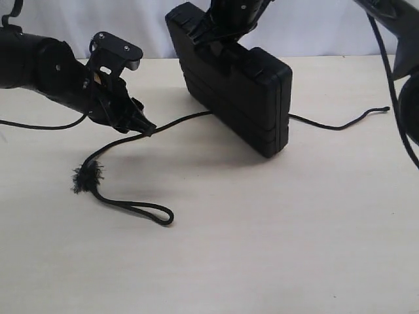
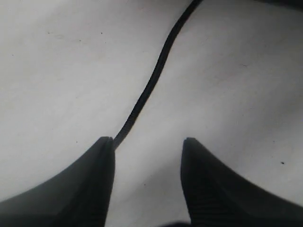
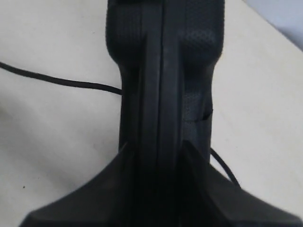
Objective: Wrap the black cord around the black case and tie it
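Evidently the case (image 1: 242,98) is stood on its long edge so that the cord (image 1: 180,120) can be led around it. The right gripper (image 1: 219,33) reaches in from the top centre of the exterior view and is clenched on the case's handle, with its fingers (image 3: 106,189) on either side of it in the right wrist view. The cord runs along the table (image 1: 294,248) from its plain end at the right and disappears at the foot of the case; whether it passes under or behind, I cannot tell. It reappears on the left side, goes to the left gripper (image 1: 145,125), then curves down to its frayed, looped end at lower left. The left gripper sits low over that stretch, probably to take it for the wrap. Its fingers (image 2: 94,184) stand apart and clamp nothing. The cord meets the tip of one finger rather than lying in the gap between them.
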`<state>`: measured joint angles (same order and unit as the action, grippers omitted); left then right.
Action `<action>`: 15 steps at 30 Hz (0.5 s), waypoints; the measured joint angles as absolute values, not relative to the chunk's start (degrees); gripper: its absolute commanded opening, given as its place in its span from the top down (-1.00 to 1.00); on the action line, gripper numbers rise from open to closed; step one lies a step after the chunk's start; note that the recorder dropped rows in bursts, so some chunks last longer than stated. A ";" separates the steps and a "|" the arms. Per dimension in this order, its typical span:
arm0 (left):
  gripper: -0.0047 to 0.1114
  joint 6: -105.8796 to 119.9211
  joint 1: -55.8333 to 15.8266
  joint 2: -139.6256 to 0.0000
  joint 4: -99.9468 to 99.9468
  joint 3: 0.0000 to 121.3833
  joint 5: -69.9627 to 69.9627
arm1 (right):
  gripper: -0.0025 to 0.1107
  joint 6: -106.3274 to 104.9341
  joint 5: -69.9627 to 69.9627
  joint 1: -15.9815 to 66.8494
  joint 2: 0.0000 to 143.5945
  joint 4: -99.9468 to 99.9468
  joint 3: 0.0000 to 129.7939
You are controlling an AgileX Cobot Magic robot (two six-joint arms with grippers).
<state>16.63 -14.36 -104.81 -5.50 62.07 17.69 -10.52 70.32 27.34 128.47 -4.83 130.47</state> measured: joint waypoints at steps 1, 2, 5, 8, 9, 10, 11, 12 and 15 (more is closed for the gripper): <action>0.18 16.63 -14.51 -105.19 -5.68 62.07 16.84 | 0.88 -10.43 70.08 28.32 128.13 -4.83 129.39; 0.18 16.63 -14.63 -105.77 -5.79 62.07 16.08 | 0.88 -10.43 70.03 28.77 128.15 -4.83 129.06; 0.23 16.63 -14.63 -107.71 -6.03 61.03 10.06 | 0.88 -10.43 69.94 29.54 128.10 -2.80 127.95; 0.68 16.63 -14.63 -107.86 -6.03 58.61 2.67 | 0.88 -10.43 69.94 29.54 128.10 -1.96 127.71; 0.93 16.63 -14.63 -107.86 -6.03 57.92 0.73 | 0.88 -10.43 69.94 29.54 128.10 -1.98 127.62; 0.92 16.73 -14.63 -107.86 -5.63 56.41 -3.25 | 0.88 -10.18 69.94 29.54 128.10 -1.98 127.62; 0.92 16.73 -14.63 -107.86 -5.28 55.23 -5.39 | 0.88 -10.18 69.94 29.54 128.10 -1.98 127.62; 0.92 16.73 -14.63 -107.60 -4.26 52.93 -9.52 | 0.88 -10.03 69.94 29.54 128.10 -2.10 127.62; 0.92 14.64 -14.84 -105.33 1.16 47.45 -18.40 | 0.88 -9.91 69.94 29.54 128.10 -2.20 127.62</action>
